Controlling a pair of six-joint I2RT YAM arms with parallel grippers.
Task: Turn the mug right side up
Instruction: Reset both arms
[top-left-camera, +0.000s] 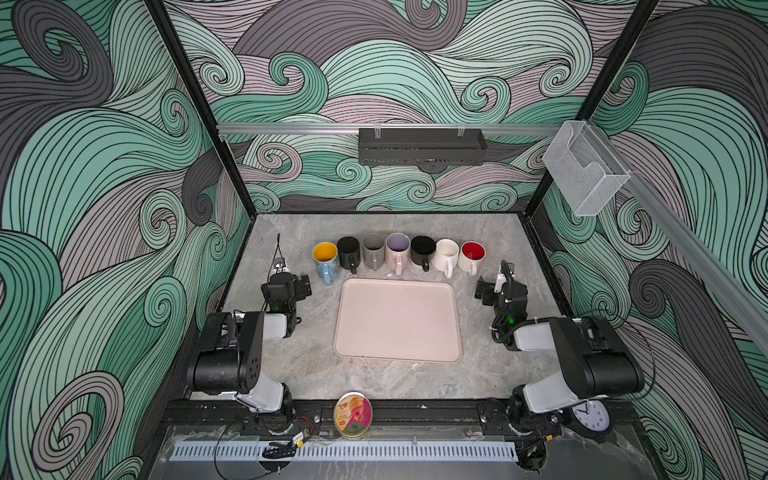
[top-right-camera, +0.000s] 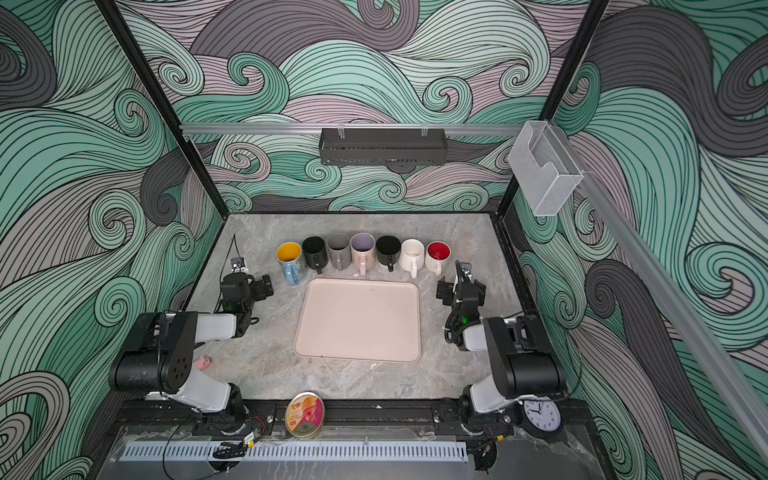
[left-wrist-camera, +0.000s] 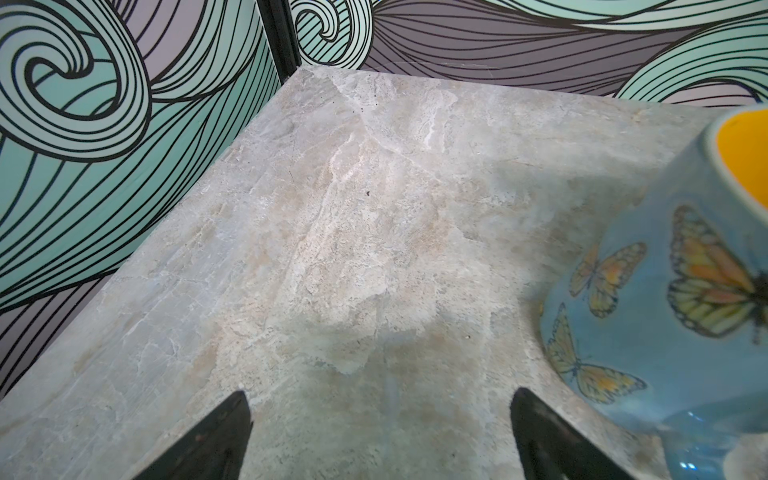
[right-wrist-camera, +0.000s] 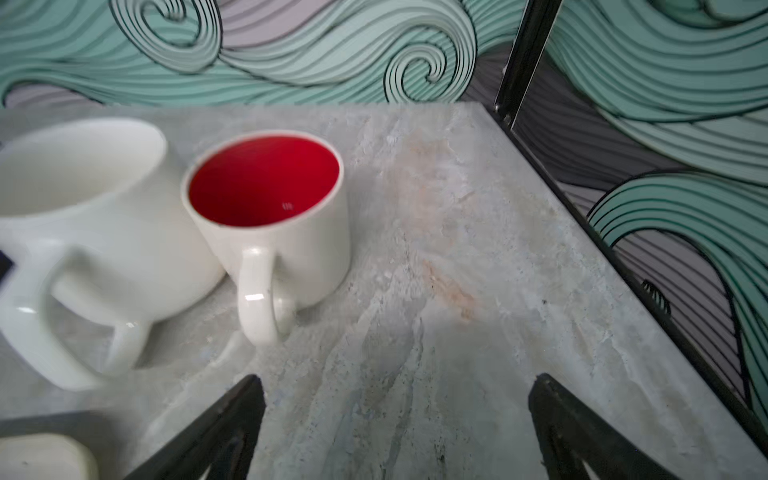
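Left gripper (left-wrist-camera: 378, 399) here, jaws spread wide, gripping nothing, hovering over the marble table (top-left-camera: 307, 374) with the blue butterfly mug (left-wrist-camera: 665, 291) just beside me, its yellow mouth facing up. My right gripper (right-wrist-camera: 395, 380) is spread wide too, holding nothing, near the red-lined mug (right-wrist-camera: 270, 216), which stands upright right beside the white mug (right-wrist-camera: 83, 208). In both top views the row of mugs (top-left-camera: 397, 249) sits just behind the pink tray (top-left-camera: 397, 320), handles toward the tray, every mouth up.
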